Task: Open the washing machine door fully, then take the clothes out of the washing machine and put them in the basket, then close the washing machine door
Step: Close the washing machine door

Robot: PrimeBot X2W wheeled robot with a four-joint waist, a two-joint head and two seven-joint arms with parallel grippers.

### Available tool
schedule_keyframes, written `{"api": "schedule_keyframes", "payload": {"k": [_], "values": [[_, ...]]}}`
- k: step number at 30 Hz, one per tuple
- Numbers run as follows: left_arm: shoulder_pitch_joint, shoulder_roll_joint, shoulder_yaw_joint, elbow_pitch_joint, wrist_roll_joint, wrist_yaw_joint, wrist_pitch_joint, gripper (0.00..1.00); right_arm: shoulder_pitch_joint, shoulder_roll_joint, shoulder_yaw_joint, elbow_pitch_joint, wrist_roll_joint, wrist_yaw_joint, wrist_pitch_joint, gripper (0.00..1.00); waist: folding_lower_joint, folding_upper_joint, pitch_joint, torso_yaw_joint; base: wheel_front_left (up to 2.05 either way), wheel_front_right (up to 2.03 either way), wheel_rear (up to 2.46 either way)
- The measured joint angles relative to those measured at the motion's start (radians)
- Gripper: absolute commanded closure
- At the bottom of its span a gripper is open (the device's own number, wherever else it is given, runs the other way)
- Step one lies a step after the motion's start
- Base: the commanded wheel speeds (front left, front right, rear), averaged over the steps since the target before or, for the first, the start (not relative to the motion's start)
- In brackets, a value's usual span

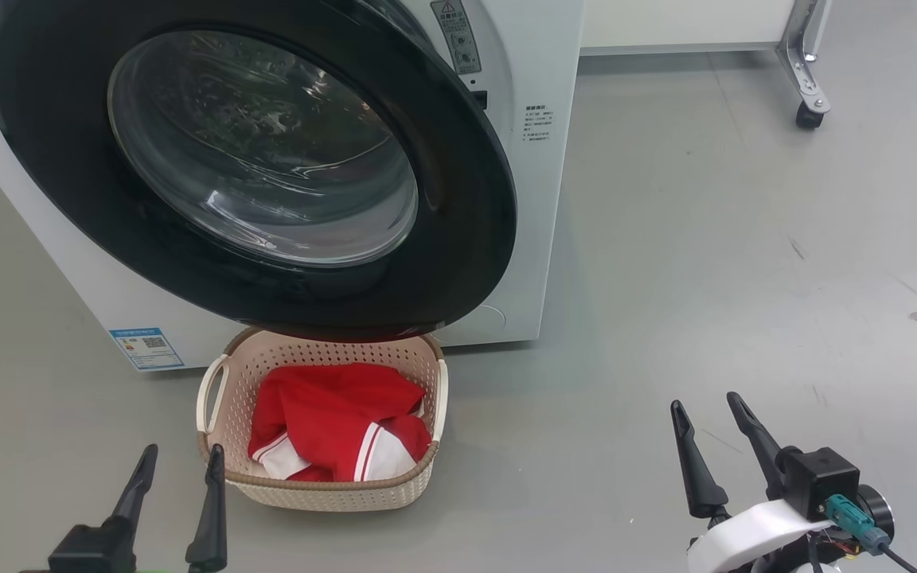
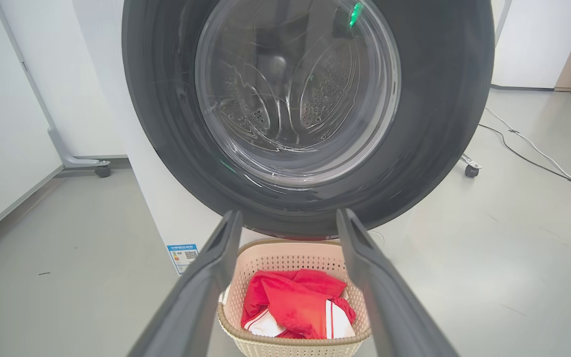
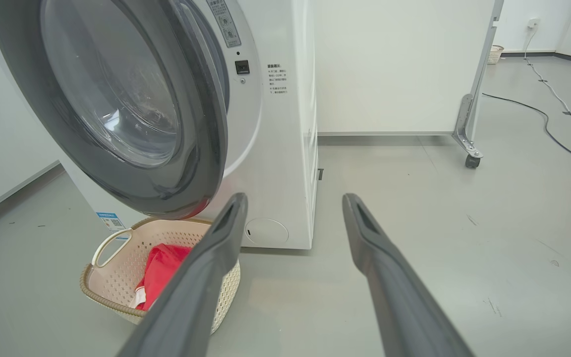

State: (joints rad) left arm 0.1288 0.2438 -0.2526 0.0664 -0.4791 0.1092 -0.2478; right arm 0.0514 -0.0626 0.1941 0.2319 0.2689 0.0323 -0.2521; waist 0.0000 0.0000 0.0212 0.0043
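The washing machine door [image 1: 458, 207], a black ring around a clear glass bowl, stands slightly ajar on the white washing machine [image 1: 542, 239]; its right edge is off the front. Below the door, the cream basket [image 1: 323, 497] sits on the floor with the red and white clothes [image 1: 331, 422] inside. My left gripper [image 1: 182, 454] is open and empty just left of the basket's near corner. My right gripper [image 1: 705, 402] is open and empty over bare floor to the right. The left wrist view faces the door [image 2: 439, 99] and basket [image 2: 285, 250]. The right wrist view shows the door's edge [image 3: 206, 148].
A white panel on a castor foot [image 1: 809, 115] stands behind the machine at the right. Cables [image 3: 553, 124] run across the floor far right. A blue label [image 1: 146, 348] marks the machine's lower left. Grey floor stretches open to the right.
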Motion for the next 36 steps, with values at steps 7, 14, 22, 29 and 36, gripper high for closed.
{"api": "schedule_keyframes", "payload": {"k": [7, 14, 22, 29, 36], "values": [[0.001, -0.020, -0.001, 0.000, 0.016, 0.002, 0.000, 0.00, 0.002, 0.000, 0.002, 0.000, -0.003, -0.002, 0.000, 0.00, 0.0000, 0.0000, -0.005, 0.001, 0.00, 0.00, 0.00], [0.005, -0.037, 0.002, -0.003, 0.033, 0.002, 0.001, 0.00, 0.004, 0.001, 0.003, -0.001, -0.007, -0.005, 0.000, 0.00, 0.0000, 0.0000, -0.007, 0.000, 0.00, 0.00, 0.00], [0.008, -0.049, 0.016, -0.006, 0.044, 0.009, 0.002, 0.00, 0.005, 0.001, 0.003, -0.002, -0.007, -0.005, 0.000, 0.00, 0.0000, 0.0000, -0.005, 0.001, 0.00, 0.00, 0.00], [0.009, -0.062, 0.020, -0.009, 0.070, 0.009, 0.010, 0.00, 0.005, 0.001, 0.003, -0.004, -0.007, -0.005, 0.000, 1.00, 0.0000, 0.0000, -0.005, 0.003, 0.00, 0.00, 0.00], [0.010, -0.071, 0.026, -0.010, 0.080, 0.009, 0.018, 0.00, 0.005, 0.000, 0.012, -0.004, -0.007, 0.002, 0.000, 1.00, 0.0000, 0.0000, -0.006, 0.006, 0.00, 0.00, 0.00]]}}
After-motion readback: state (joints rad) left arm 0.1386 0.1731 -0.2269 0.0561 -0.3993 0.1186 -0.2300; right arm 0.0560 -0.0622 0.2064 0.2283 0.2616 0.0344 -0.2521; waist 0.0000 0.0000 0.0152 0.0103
